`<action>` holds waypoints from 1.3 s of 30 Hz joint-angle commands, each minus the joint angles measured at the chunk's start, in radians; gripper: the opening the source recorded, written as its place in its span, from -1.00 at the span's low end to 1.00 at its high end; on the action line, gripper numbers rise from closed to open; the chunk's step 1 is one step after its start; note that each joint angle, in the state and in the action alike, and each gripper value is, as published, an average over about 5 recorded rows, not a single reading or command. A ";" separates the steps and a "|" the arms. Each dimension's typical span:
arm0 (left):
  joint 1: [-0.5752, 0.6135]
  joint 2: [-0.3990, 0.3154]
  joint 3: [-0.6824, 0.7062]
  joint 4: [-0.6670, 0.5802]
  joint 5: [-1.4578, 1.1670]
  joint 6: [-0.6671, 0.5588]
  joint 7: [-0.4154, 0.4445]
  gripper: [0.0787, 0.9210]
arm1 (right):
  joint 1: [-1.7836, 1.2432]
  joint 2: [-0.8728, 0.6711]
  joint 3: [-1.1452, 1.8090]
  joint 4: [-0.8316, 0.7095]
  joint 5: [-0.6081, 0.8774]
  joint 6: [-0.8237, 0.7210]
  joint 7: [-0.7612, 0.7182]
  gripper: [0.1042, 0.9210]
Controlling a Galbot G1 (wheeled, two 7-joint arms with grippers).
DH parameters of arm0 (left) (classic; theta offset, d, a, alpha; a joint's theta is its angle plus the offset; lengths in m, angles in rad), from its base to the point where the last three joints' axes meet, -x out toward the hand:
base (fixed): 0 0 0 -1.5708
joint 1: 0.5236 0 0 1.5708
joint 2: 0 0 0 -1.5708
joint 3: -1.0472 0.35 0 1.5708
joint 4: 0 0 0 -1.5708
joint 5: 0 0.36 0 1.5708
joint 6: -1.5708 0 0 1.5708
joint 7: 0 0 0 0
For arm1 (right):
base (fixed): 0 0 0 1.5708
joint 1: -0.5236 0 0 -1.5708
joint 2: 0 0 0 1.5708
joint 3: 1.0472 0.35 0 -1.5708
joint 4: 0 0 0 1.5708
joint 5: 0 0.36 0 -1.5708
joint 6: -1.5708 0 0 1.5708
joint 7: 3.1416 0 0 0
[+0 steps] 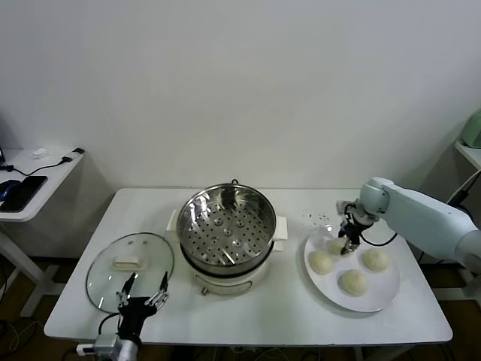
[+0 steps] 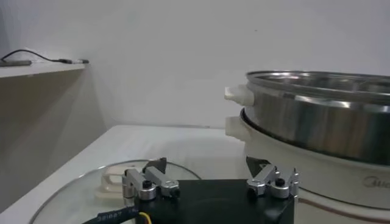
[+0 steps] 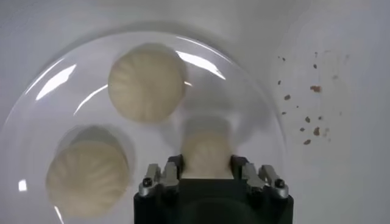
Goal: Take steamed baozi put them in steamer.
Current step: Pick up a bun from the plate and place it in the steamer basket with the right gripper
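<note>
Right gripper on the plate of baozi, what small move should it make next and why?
Probably a straight lift. The right gripper is closing on the baozi nearest the back of the white plate, and the steamer with its bare perforated tray sits to its left, so raising the bun clears the plate first.

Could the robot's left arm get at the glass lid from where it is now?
Probably yes. The left gripper hangs open right at the near edge of the glass lid, and nothing stands between them; the steamer sits off to the side.
</note>
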 commanded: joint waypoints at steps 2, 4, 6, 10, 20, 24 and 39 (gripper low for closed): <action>0.005 -0.002 0.002 -0.008 0.004 -0.002 0.000 0.77 | 0.295 -0.017 -0.196 0.128 0.129 0.026 -0.030 -0.05; 0.006 -0.002 0.004 -0.011 0.006 -0.003 0.000 0.77 | 0.424 -0.005 -0.280 0.174 0.182 0.054 -0.042 -0.05; 0.008 -0.001 0.006 -0.015 0.007 -0.004 -0.001 0.77 | 0.556 0.027 -0.357 0.225 0.236 0.099 -0.055 -0.05; 0.007 0.001 0.007 -0.020 0.008 -0.005 -0.001 0.77 | 0.738 0.124 -0.441 0.323 0.307 0.226 -0.056 -0.05; 0.002 0.002 0.013 -0.031 0.015 -0.001 -0.003 0.77 | 0.753 0.401 -0.421 0.438 0.191 0.608 -0.040 -0.05; 0.000 0.001 0.016 -0.032 0.017 0.002 -0.003 0.77 | 0.637 0.464 -0.373 0.331 -0.017 0.808 -0.021 -0.05; 0.001 0.004 0.017 -0.027 0.018 0.002 -0.005 0.77 | 0.255 0.632 -0.140 -0.191 -0.386 1.091 0.015 -0.06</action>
